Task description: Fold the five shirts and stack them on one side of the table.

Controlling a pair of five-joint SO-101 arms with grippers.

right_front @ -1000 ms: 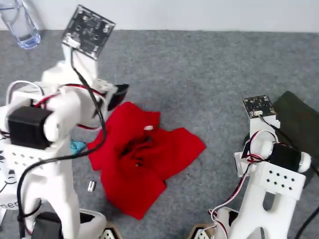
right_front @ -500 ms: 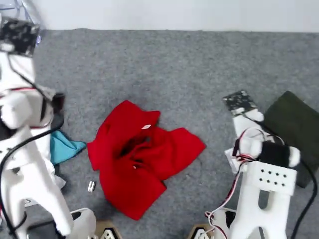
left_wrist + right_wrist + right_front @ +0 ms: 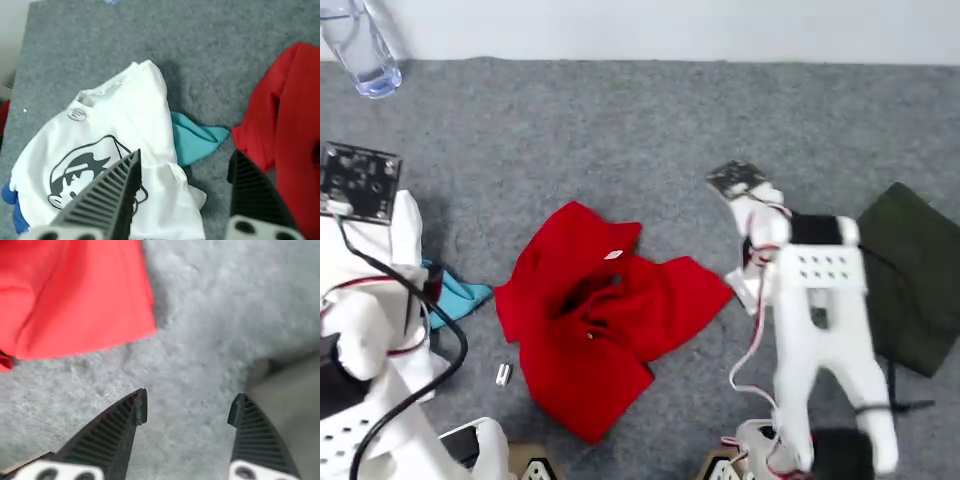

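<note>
Your red shirt (image 3: 590, 320) is bunched up in the middle of the high view on the grey table (image 3: 720, 120), and it's nowhere near flat yet. Its longest run goes from just upper left of centre down to the lower middle of the frame. One corner pokes out to the right, and that corner is what matters here.

The right gripper (image 3: 187, 435) has its jaws spread wide with nothing in them, just bare table between the fingers. In its wrist view the red edge lies a little ahead of the fingertips, close but not touching. So from those jaws the shirt lies toward the left of the high frame.

The left gripper (image 3: 182, 200) is also spread apart and empty. It hangs over the white shirt (image 3: 110, 150) at the left edge of the high view. The teal shirt (image 3: 192, 142) peeks out from under the white one and sits between it and the red one.

The dark green shirt (image 3: 910, 270) lies at the right edge, well apart from the red one.

If it were me, I'd call the right arm the nearer one to a grabbable edge. You'd have to get that right-hand corner between the fingers before closing. The cloth looks layered there, so you could easily pinch more than one fold.
</note>
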